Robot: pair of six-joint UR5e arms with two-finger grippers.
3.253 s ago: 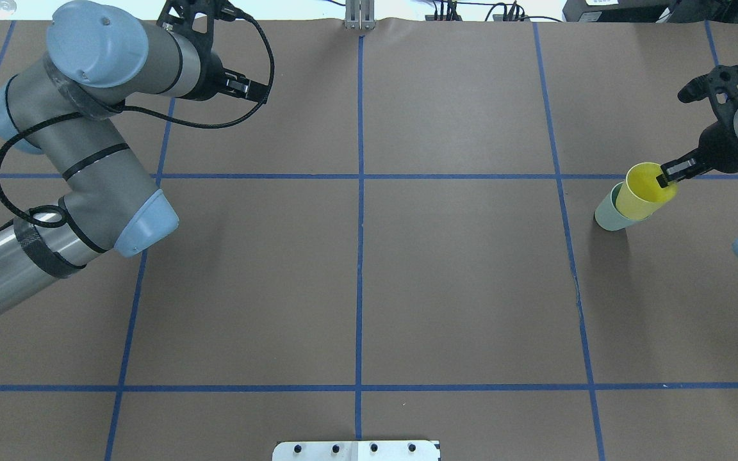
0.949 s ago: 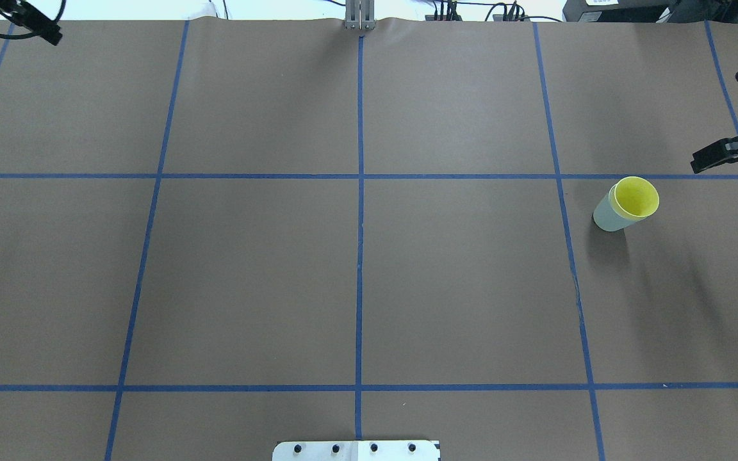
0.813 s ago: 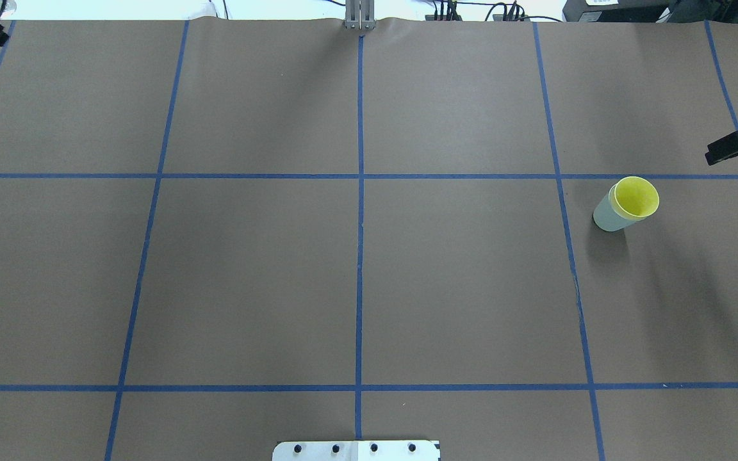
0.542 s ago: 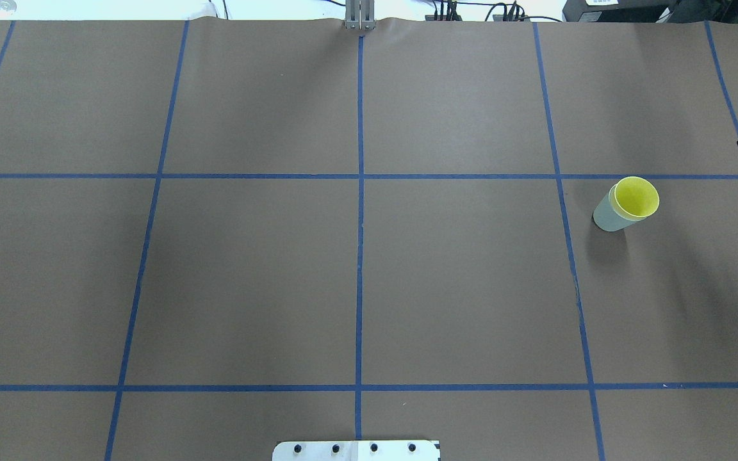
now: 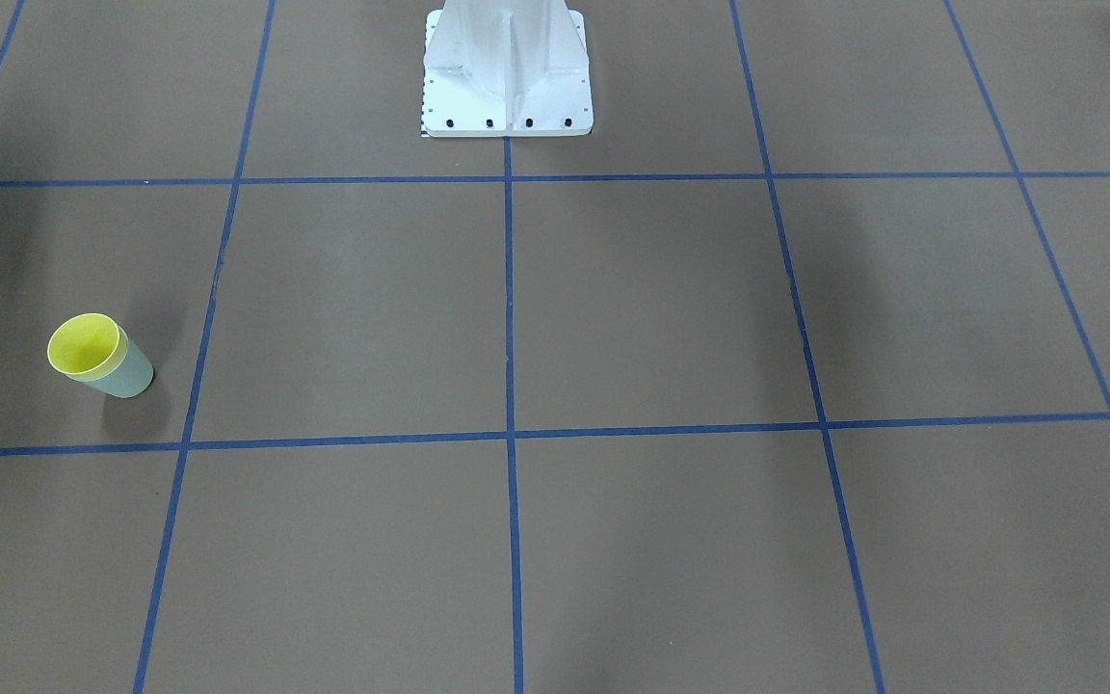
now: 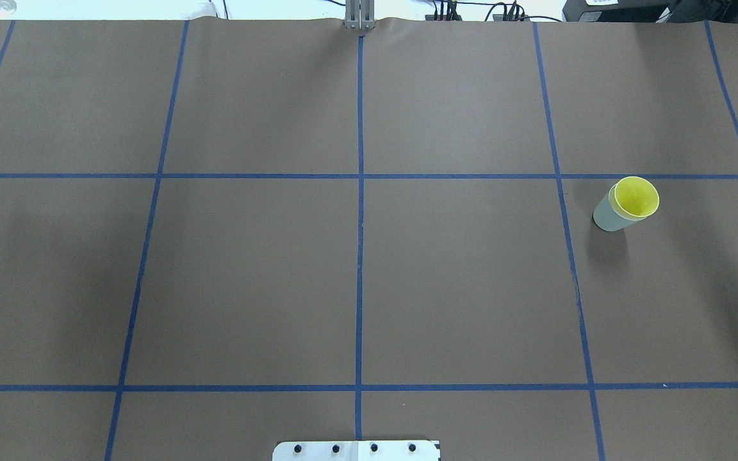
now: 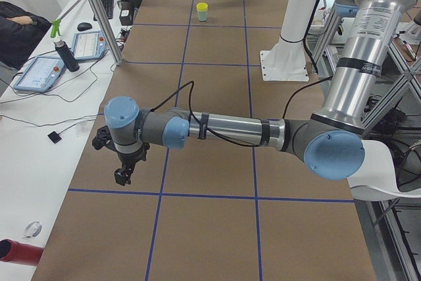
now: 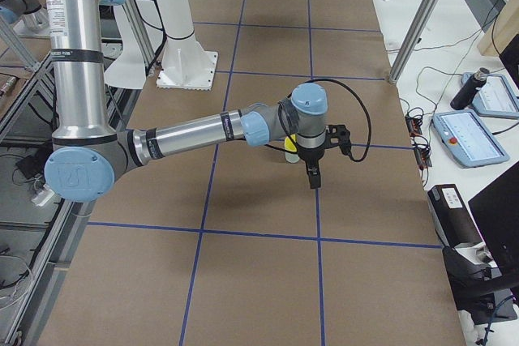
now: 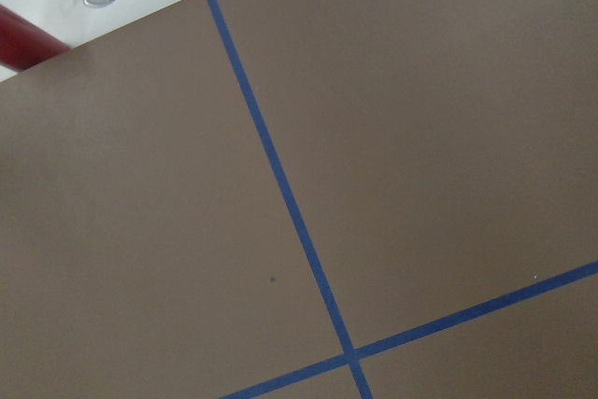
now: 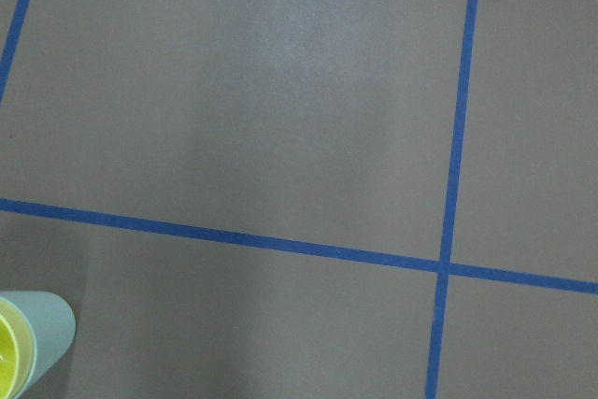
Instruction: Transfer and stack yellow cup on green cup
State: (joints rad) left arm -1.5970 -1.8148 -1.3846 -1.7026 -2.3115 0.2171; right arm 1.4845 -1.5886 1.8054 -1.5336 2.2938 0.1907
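Observation:
The yellow cup point(image 6: 636, 196) sits nested inside the green cup point(image 6: 606, 218), upright on the table at the right. Both show in the front view, yellow cup point(image 5: 83, 344) in green cup point(image 5: 129, 374), and at the corner of the right wrist view point(image 10: 7, 362). No gripper touches them. My left gripper point(image 7: 123, 174) hangs over the table's left end, far from the cups. My right gripper point(image 8: 313, 177) points down just beyond the cups, which its arm partly hides. Both grippers show only in the side views, so I cannot tell whether they are open or shut.
The white robot pedestal point(image 5: 507, 67) stands at the table's middle on the robot side. Tablets point(image 7: 39, 70) and a bottle point(image 7: 62, 54) lie on the side bench. A red object point(image 9: 23, 39) lies off the table's left end.
The right gripper let go of the yellow cup, which now sits fully in the green cup. Both arms drew back out of the overhead view, left arm leftward, right arm rightward.

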